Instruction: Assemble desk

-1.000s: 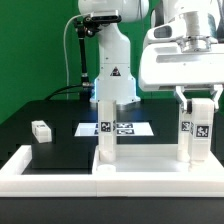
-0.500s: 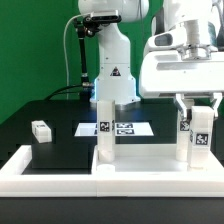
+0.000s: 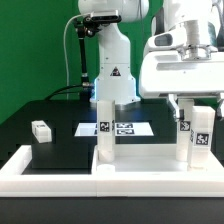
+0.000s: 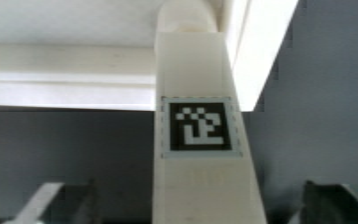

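Gripper (image 3: 197, 108), jaws standing apart and holding nothing: the wrist view shows a gap on each side of the first leg (image 3: 196, 137), which rises between the fingers. This leg stands upright at the exterior view's right end of the tabletop (image 3: 150, 163). A second leg (image 3: 104, 132) stands at the tabletop's other end, and a third leg (image 3: 41, 130) lies on the black table (image 3: 65, 118) beyond that end. The marker board (image 3: 125, 128) lies behind the tabletop. The legs are judged light, stiff and smooth, hence liable to slip; grip opposite flat faces near the top. Only square black-and-white markers show, and no writing is legible.
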Motion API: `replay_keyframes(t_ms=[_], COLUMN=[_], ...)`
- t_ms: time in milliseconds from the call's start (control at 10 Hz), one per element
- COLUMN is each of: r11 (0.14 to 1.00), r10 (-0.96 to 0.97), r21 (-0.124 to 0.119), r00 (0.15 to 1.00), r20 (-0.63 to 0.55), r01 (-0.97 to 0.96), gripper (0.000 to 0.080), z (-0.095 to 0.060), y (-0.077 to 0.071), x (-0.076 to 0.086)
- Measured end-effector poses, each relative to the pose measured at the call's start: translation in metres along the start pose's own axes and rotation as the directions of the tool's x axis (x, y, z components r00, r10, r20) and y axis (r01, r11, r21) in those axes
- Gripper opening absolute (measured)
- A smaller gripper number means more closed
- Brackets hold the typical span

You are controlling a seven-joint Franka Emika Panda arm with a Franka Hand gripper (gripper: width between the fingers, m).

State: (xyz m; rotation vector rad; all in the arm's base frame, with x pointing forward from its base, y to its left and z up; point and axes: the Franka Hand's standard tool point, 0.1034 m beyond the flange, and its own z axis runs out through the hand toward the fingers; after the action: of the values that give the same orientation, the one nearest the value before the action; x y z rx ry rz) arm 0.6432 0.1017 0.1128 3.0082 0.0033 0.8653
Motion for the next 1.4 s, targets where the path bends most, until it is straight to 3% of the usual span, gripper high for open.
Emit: replay_keyframes(t_ms=[100,600,700,900,1000,1200,1400], r11=[1.0,1.0,1.0,1.0,1.0,0.999,0.997], r10=[0.0,0.0,-0.008,0.005,0.007,0.027,0.06], r21=[0.0,0.0,0.0,0.012,0.012,0.021,0.014], r00=[1.0,1.0,0.999,0.994,0.991,0.952,0.888], r20=[0.0,0.0,0.034,0.106,0.134,0.306,0.455], r01=[0.0,0.0,0.008,-0.006,-0.009,-0.035,-0.074], gripper=[0.063,0.0649,0.0649,0.0649,0.0649,0.0649,0.0649], z=[0.0,0.0,0.0,-0.014,-0.012,-0.011,-0.009], y=[0.0,0.0,0.002,0.011,0.012,0.009,0.005], x=[0.0,0.0,-0.001,0.02,0.018,0.011,0.018])
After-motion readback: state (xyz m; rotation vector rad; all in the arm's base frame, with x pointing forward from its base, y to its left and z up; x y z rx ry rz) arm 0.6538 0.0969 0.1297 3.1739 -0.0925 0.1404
